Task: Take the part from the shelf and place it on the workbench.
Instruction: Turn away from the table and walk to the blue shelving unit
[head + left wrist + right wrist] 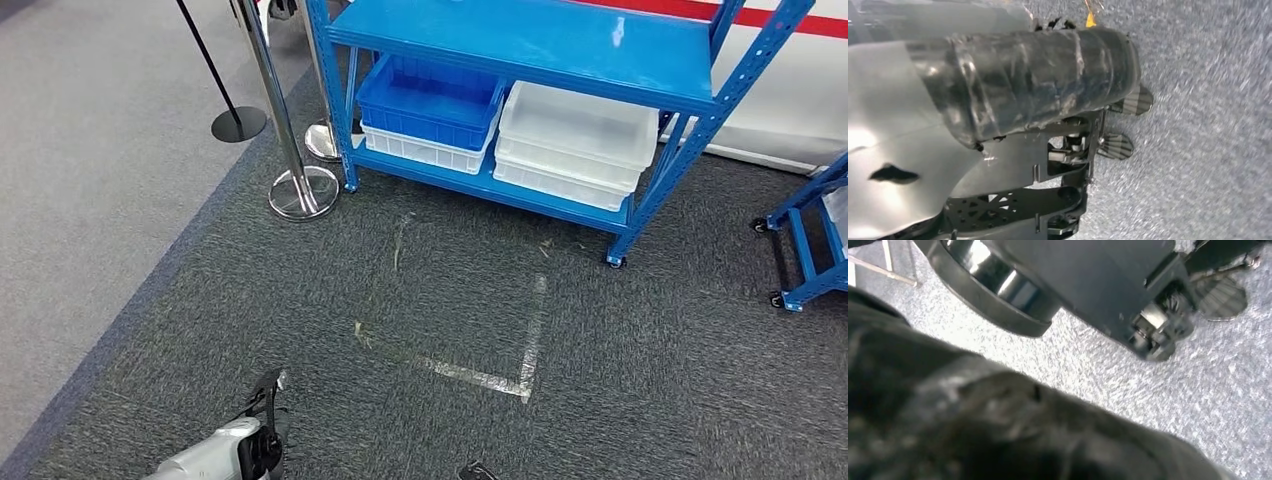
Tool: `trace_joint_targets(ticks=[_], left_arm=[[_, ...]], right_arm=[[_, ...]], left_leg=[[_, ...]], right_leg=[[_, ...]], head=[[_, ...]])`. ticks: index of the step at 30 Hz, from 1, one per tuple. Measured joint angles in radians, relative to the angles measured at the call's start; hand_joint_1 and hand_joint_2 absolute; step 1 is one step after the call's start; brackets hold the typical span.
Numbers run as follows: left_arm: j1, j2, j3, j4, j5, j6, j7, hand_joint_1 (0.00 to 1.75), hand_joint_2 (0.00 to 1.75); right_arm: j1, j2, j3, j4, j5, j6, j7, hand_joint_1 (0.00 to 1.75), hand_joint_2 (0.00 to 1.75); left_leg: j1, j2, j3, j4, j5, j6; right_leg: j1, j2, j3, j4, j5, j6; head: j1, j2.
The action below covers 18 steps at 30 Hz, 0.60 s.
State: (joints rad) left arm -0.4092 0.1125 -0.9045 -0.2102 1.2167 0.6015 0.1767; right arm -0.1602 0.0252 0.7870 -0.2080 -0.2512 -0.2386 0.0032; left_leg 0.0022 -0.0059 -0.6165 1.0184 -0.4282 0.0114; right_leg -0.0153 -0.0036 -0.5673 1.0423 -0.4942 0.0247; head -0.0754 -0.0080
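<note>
shelf (520, 45) holds unlabelled blue bin (430, 100) beside white bin (575, 130); left hand (1058, 125) empty, right hand's (1168, 315) state unclear.

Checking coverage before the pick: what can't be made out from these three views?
- Part: the blue bin and white bin sit under the blue shelf board in the head view; their contents are hidden.
- Left robot hand: the left wrist view is close and blurred; a taped grey cover hides part of the hand, but the finger pads show and it is empty.
- Right robot hand: a dark blur in the right wrist view; state unclear.
- Second blue rack: cut off by the head view's edge.
</note>
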Motion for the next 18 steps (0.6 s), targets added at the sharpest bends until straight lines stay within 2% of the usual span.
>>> trace_joint_targets(ticks=[1,2,4,5,6,7,9,10,11,15,17,18], left_arm=[[-0.001,0.000,0.000,0.000,0.000,0.000,0.000,0.00,0.00],[-0.003,0.001,0.000,0.000,0.000,0.000,-0.001,0.00,0.00],[-0.005,0.002,0.000,0.000,0.000,0.000,-0.001,0.00,0.00],[-0.004,0.002,0.000,0.000,0.001,-0.001,-0.001,0.00,0.00],[-0.002,0.002,0.000,0.000,0.002,-0.001,0.000,0.00,0.00],[-0.001,0.002,0.000,0.000,0.003,-0.001,0.000,0.00,0.00],[0.000,0.001,0.000,0.000,0.004,-0.001,0.000,0.00,0.00],[0.000,0.001,0.000,0.000,0.005,-0.001,-0.001,0.00,0.00],[-0.001,0.001,0.000,0.000,0.005,-0.001,-0.001,0.00,0.00],[-0.001,0.002,0.000,0.000,0.006,-0.001,-0.001,0.00,0.00],[-0.003,0.003,0.000,0.000,0.006,-0.001,-0.001,0.00,0.00],[-0.003,0.002,0.000,0.000,0.006,-0.002,-0.001,0.00,0.00]], right_arm=[[-0.001,0.000,0.000,0.000,0.000,0.000,0.000,0.00,0.00],[-0.002,0.000,0.000,0.000,0.000,0.000,0.001,0.00,0.00],[-0.001,0.000,0.000,0.000,0.001,-0.001,0.001,0.00,0.00],[0.001,0.000,0.000,0.000,0.001,-0.001,0.002,0.00,0.00],[0.003,0.000,0.000,0.000,0.002,-0.001,0.002,0.00,0.00],[0.004,0.000,0.000,0.000,0.002,-0.001,0.002,0.00,0.00],[0.003,0.000,0.000,0.000,0.003,-0.002,0.002,0.00,0.00],[0.003,0.000,0.000,0.000,0.003,-0.002,0.002,0.00,0.00],[0.002,0.000,0.000,0.000,0.003,-0.002,0.002,0.00,0.00],[0.003,0.000,0.000,0.000,0.003,-0.002,0.002,0.00,0.00],[0.001,0.000,0.000,0.000,0.003,-0.002,0.002,0.00,0.00],[0.000,0.000,0.000,0.000,0.003,-0.002,0.002,0.00,0.00]], left_leg=[[0.002,0.000,0.008,-0.005,-0.002,0.006],[0.004,0.000,0.016,-0.009,-0.004,0.013],[0.001,0.000,0.025,-0.009,-0.013,0.024],[0.000,-0.001,0.030,-0.008,-0.018,0.027],[0.000,-0.003,0.035,-0.008,-0.024,0.028],[0.000,-0.005,0.043,-0.007,-0.030,0.028],[-0.001,-0.009,0.058,-0.003,-0.046,0.023],[-0.003,-0.011,0.063,0.001,-0.054,0.019],[-0.005,-0.012,0.065,0.004,-0.061,0.014],[-0.006,-0.012,0.069,0.006,-0.077,-0.007],[-0.003,-0.008,0.043,0.066,-0.106,-0.018],[-0.001,-0.005,0.010,0.129,-0.129,-0.023]], right_leg=[[0.000,0.000,-0.010,0.025,-0.012,0.004],[0.000,0.001,-0.034,0.071,-0.032,0.006],[0.001,0.002,-0.112,0.207,-0.076,0.006],[0.001,0.002,-0.149,0.259,-0.084,0.006],[0.001,0.002,-0.170,0.277,-0.072,0.006],[0.001,0.002,-0.171,0.256,-0.042,0.004],[0.002,0.002,-0.130,0.132,0.044,-0.001],[0.003,0.003,-0.106,0.070,0.070,-0.004],[0.004,0.004,-0.089,0.029,0.082,-0.008],[0.003,0.005,-0.071,0.004,0.072,-0.026],[-0.001,0.004,-0.056,-0.004,0.066,-0.038],[-0.001,0.003,-0.049,-0.006,0.062,-0.042]], head=[[0.002,0.000],[0.003,0.000],[0.005,0.000],[0.005,0.000],[0.005,0.000],[0.005,0.000],[0.006,0.000],[0.007,0.000],[0.008,0.000],[0.007,0.000],[0.004,0.000],[0.003,0.000]])
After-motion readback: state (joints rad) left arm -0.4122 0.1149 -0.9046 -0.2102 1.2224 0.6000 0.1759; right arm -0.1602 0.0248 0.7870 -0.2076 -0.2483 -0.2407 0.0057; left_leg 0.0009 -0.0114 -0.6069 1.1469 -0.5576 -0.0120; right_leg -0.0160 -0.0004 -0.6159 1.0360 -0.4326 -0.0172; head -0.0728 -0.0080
